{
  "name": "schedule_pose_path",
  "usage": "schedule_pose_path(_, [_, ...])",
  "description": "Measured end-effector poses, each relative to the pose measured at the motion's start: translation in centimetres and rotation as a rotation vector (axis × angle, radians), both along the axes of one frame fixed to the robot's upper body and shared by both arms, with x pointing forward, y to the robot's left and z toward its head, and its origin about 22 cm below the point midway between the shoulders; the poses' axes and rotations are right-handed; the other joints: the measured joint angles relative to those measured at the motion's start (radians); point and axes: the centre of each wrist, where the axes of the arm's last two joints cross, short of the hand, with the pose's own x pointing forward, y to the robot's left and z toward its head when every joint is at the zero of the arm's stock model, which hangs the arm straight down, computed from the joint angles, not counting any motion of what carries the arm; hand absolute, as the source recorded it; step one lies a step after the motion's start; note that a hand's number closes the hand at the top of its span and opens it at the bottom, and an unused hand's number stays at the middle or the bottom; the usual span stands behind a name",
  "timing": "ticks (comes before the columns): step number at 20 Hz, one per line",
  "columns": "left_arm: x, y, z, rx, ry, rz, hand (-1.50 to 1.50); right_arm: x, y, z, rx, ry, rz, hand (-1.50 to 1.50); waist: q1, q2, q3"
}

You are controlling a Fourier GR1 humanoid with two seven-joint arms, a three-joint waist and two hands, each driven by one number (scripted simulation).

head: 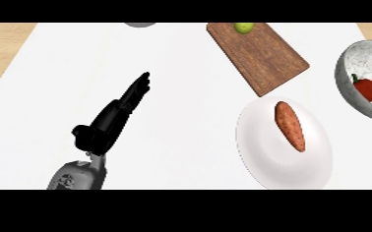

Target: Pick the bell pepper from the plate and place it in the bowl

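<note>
Red bell pepper is seen in bowl, right edge: placement is judged done | plate, lower right, is occupied only by a sweet potato | left robot hand is seen released, empty, lower left.

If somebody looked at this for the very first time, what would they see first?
Probably the black left hand, stretched out straight at the left of the white counter. Next comes the big white plate at the lower right, with a long orange vegetable on it. Then the red pepper, lying in the grey bowl at the right edge.
</note>
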Motion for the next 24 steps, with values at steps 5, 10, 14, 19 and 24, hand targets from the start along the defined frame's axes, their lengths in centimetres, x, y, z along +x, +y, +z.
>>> schedule_pose_path(5, [-0.2,0.2,-0.4,-0.005,0.003,0.002,0.00,0.0,-1.1,1.3,0.199,-0.016,-0.112,-1.50,0.004,0.003,0.000])
schedule_pose_path(10, [-0.1,0.4,-0.3,-0.005,-0.004,0.000,0.00,-2.2,-4.1,2.7,0.323,0.011,-0.222,-1.50,0.009,0.010,0.002])
schedule_pose_path(14, [0.1,0.3,0.0,-0.006,-0.012,-0.008,0.00,-4.3,-6.4,3.8,0.394,-0.007,-0.296,-1.50,0.009,0.017,0.006])
schedule_pose_path(19, [0.3,0.2,0.1,-0.006,-0.016,-0.006,0.00,-6.3,-8.0,4.1,0.455,-0.020,-0.357,-1.50,0.011,0.026,0.010])
schedule_pose_path(24, [0.3,0.1,0.1,-0.011,-0.016,-0.010,0.00,-7.7,-9.1,4.3,0.470,-0.005,-0.384,-1.50,0.013,0.030,0.015])
